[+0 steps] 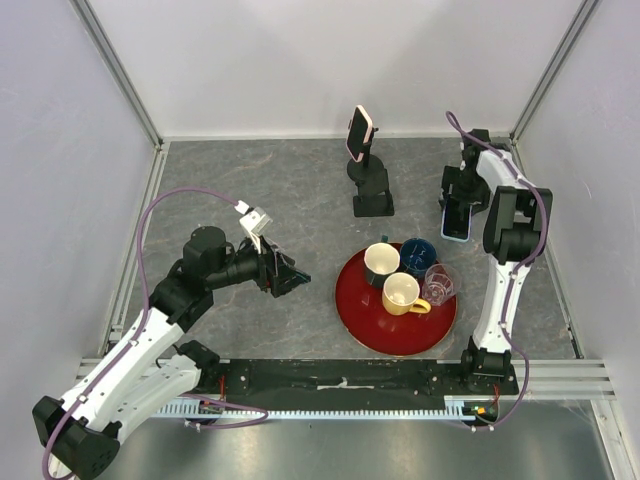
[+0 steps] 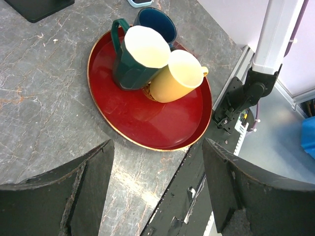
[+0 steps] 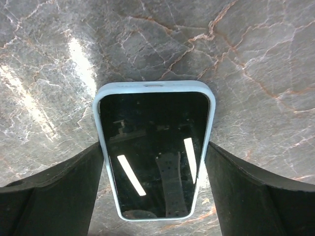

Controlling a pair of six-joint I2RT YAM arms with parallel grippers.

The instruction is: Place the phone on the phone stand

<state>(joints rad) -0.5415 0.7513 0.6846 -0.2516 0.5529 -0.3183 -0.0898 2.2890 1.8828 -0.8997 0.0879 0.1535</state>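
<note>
Pickup is barely begun: phone (image 3: 155,162) lies flat on the table (image 3: 256,59), right gripper (image 3: 153,147) straddling its long edges; whether it pinches, I cannot tell. Phone stand (image 1: 372,195) sits well apart, holding a pink-cased phone (image 1: 358,133). Left gripper (image 2: 157,142) hangs spread, empty.
</note>
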